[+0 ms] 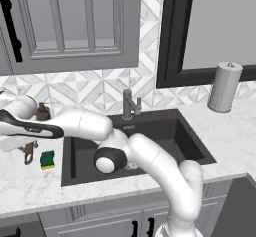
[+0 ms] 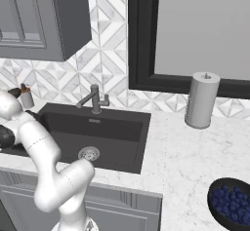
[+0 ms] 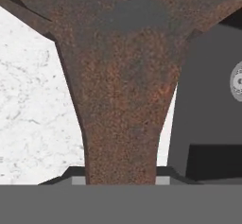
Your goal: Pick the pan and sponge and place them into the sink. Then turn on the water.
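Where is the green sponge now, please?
In the left base view, the sponge lies on the white marble counter just left of the dark sink, beside the brown pan handle.

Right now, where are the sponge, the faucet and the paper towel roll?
sponge [image 1: 47, 159]: left base view, on its green top face.
faucet [image 2: 94, 100]: right base view, on its upright post.
paper towel roll [image 2: 200, 100]: right base view, on its side wall.
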You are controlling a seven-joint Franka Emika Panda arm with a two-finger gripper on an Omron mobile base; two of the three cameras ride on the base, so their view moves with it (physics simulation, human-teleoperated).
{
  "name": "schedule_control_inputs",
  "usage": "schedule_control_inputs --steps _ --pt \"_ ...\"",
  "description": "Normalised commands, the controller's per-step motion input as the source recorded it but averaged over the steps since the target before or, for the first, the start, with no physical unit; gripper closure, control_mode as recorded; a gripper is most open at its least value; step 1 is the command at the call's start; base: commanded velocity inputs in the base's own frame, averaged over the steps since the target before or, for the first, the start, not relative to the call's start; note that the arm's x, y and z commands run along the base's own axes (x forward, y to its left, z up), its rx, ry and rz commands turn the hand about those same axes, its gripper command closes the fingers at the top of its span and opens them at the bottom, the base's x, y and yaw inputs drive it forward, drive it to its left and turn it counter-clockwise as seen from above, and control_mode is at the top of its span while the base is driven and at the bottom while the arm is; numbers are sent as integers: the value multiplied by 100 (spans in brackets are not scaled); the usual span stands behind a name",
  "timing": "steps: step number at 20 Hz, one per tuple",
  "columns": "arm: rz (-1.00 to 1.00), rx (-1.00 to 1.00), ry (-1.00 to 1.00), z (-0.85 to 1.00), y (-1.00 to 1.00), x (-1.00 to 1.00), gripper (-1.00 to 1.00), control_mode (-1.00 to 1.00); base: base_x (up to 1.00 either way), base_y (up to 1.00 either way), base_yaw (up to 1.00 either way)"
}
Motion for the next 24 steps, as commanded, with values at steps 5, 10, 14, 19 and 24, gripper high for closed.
schedule_control_inputs --steps 5,10,14,19,24 --pt "-9 13 0 -5 -61 0 100 -100 0 0 0" --pt "-10 10 -1 -8 -72 -14 100 -100 0 0 0" --pt "-9 11 -3 -6 -74 -26 100 -100 0 0 0" --pt "-8 11 -5 -1 -78 -35 100 -100 0 0 0" --pt "-9 12 -8 0 -74 -34 100 -100 0 0 0"
